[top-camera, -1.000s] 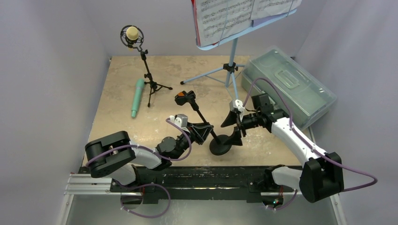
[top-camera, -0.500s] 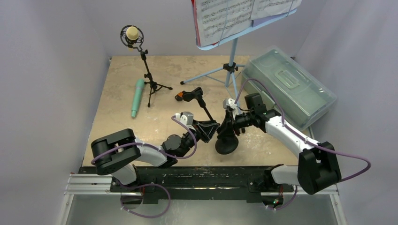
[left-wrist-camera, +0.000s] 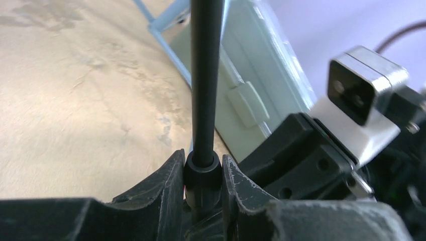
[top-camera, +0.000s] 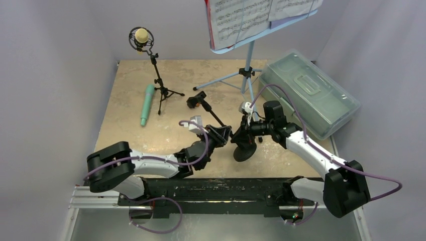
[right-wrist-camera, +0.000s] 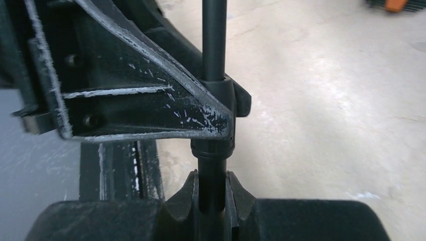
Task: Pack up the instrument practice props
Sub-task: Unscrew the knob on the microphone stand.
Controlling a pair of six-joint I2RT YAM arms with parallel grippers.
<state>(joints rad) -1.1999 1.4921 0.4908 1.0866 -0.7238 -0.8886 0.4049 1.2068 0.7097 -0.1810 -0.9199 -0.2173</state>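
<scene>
The table (top-camera: 150, 138) has a beige, stained top. On its far right side lies the translucent plastic box (top-camera: 309, 93), with the lid on. Left of the box, at the far edge, stands the light-blue music rack (top-camera: 249, 57) on its tripod legs, and the music sheets (top-camera: 246, 15) rest on its plate.

The round-base pole (top-camera: 213, 114) is in the near middle of the table. It leans to the far left, and its round base is at the near right end, tilted.

The black microphone tripod (top-camera: 160, 88) stands upright at the far left.

The left pincer (top-camera: 223, 135) is narrow and holds the round-base pole: in the left wrist view its two fingers (left-wrist-camera: 171, 186) press on both sides of the collar. The right pincer (top-camera: 240, 136) is also narrow and clamps the same pole just beside it, nearer to the base; in the right wrist view both fingers (right-wrist-camera: 188, 196) touch the shaft.

The teal microphone (top-camera: 147, 104) lies flat just left of the tripod. The beige microphone (top-camera: 141, 36) sits in the ring on top of the tripod.
</scene>
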